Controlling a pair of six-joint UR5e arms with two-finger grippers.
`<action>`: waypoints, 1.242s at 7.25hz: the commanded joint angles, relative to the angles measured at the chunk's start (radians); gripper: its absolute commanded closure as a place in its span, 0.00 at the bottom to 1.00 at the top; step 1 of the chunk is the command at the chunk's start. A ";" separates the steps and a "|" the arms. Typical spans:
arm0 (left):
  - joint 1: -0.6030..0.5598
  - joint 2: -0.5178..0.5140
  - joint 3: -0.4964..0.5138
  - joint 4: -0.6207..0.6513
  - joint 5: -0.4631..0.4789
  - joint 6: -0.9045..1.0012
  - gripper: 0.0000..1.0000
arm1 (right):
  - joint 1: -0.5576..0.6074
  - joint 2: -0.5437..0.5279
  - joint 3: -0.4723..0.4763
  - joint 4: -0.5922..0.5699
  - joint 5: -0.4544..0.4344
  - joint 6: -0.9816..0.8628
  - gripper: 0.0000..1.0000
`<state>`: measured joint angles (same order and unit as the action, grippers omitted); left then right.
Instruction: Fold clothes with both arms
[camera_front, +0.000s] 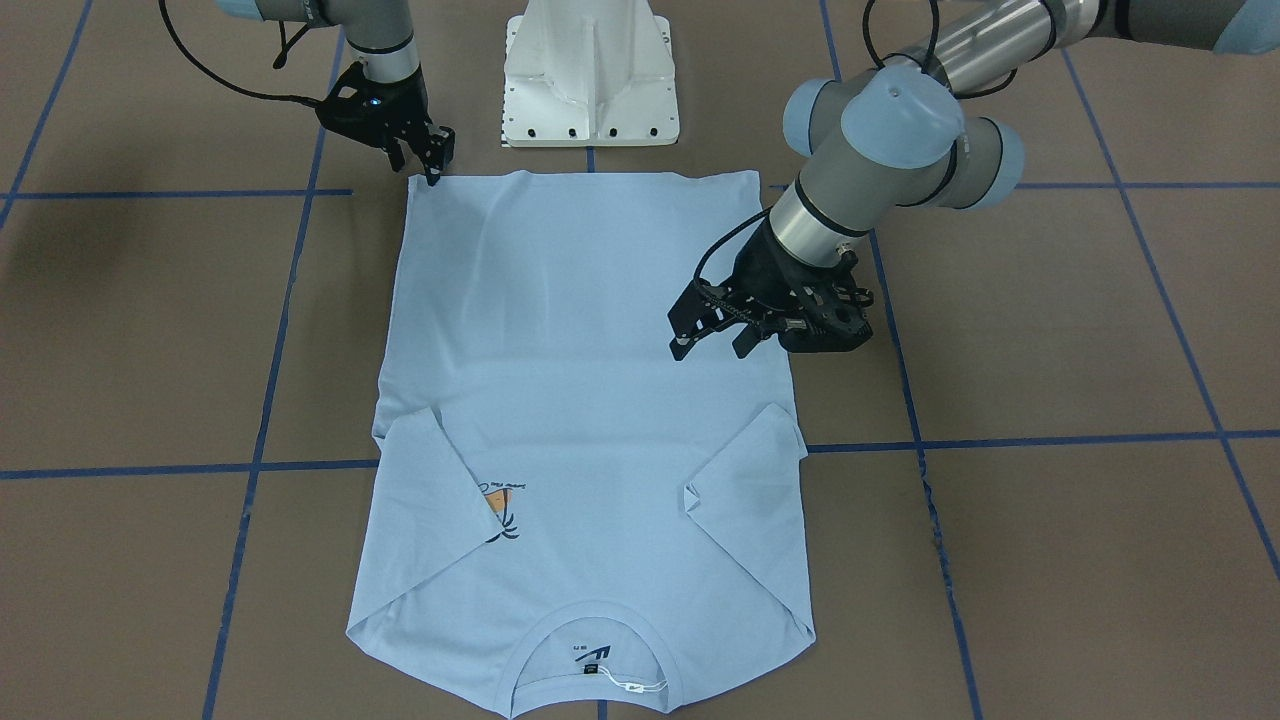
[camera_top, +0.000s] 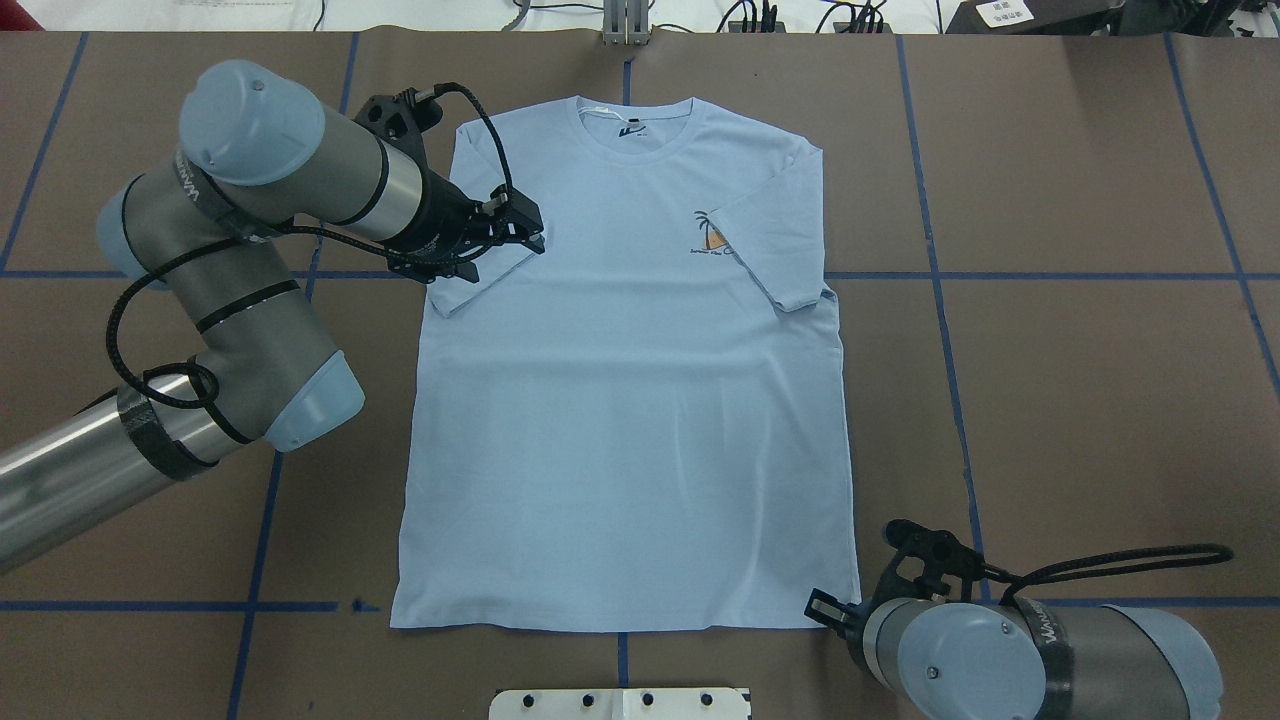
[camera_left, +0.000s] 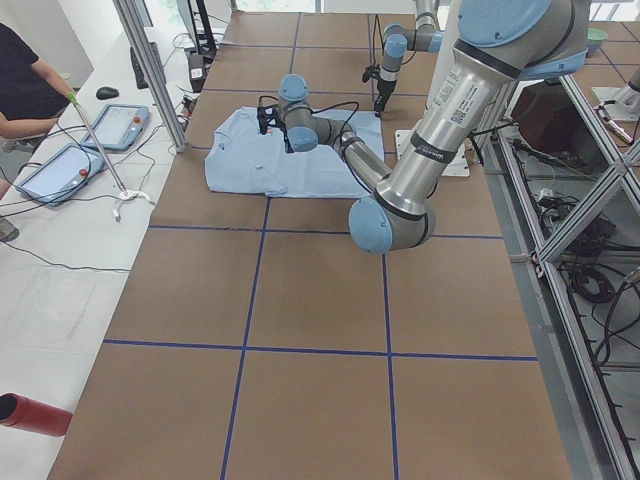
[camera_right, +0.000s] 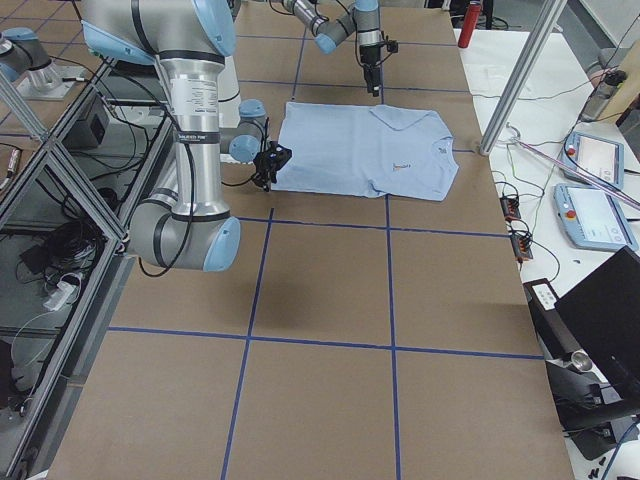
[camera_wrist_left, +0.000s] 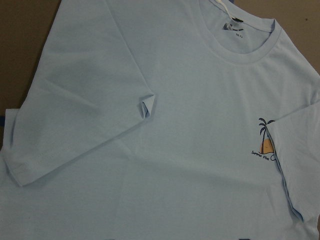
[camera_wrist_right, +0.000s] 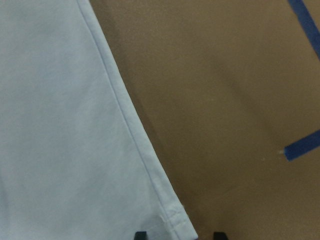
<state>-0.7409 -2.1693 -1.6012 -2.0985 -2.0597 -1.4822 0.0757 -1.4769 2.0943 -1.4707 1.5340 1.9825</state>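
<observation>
At the centre of the brown table (camera_front: 1050, 330): pale-blue T-shirt (camera_front: 590, 350) flat, chest up, both sleeves (camera_front: 745, 470) tucked inward — readied, seemingly, for folding hem to collar. Astride one hem corner (camera_wrist_right: 182, 227), right gripper (camera_front: 432, 165) parted, nothing pinched; left gripper (camera_front: 712, 348) unclenched too, hovering above the shirt near a tucked sleeve.

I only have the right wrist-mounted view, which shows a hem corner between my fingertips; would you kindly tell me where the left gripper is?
Observer: The left gripper is open and hangs over the T-shirt, by the left-side sleeve.
Operator: Thank you. Are the sleeves spread out to the sides?
Observer: No, both are folded inward onto the body; the right-side sleeve partly covers the palm print.
</observation>
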 joint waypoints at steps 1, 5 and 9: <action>0.000 0.000 0.001 0.000 0.001 -0.001 0.14 | 0.013 0.000 0.000 0.000 0.002 -0.005 1.00; 0.000 0.000 0.000 0.000 0.001 -0.001 0.14 | 0.036 -0.002 0.027 0.001 0.014 -0.025 1.00; 0.197 0.217 -0.295 0.094 0.216 -0.127 0.12 | 0.035 -0.025 0.072 0.001 0.032 -0.021 1.00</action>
<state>-0.6533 -2.0329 -1.7866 -2.0681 -1.9692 -1.5741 0.1115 -1.4928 2.1588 -1.4696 1.5531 1.9611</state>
